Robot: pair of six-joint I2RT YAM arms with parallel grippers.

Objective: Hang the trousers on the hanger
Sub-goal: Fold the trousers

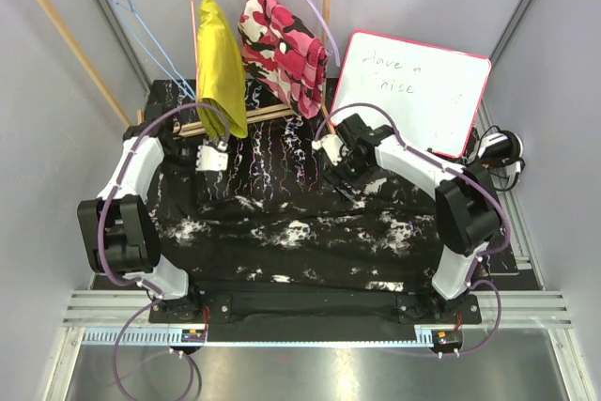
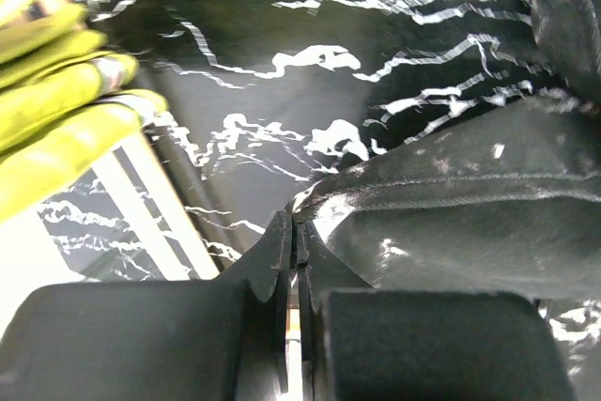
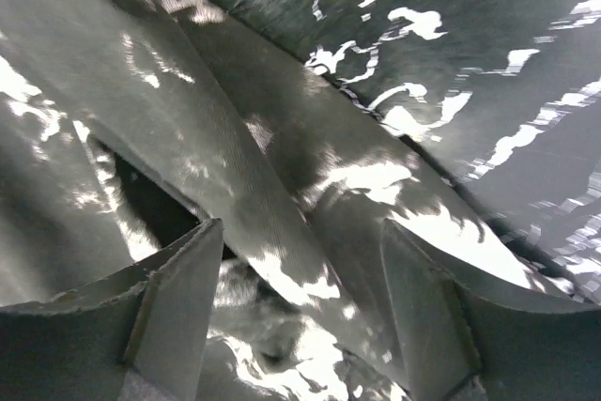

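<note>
Our left gripper (image 2: 297,232) is pressed together, seemingly pinching an edge of the trousers (image 2: 451,213); the right gripper (image 3: 300,232) stands spread over a fold. The trousers lie on the worktop (image 1: 274,134). Soft, light and floppy, we judge; better to hold a thick seam.

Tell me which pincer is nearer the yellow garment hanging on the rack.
Left. The left pincer sits just below the hem of the yellow garment, closed on an edge of the trousers. The right pincer is well off to that garment's right, open over the trousers.
</note>
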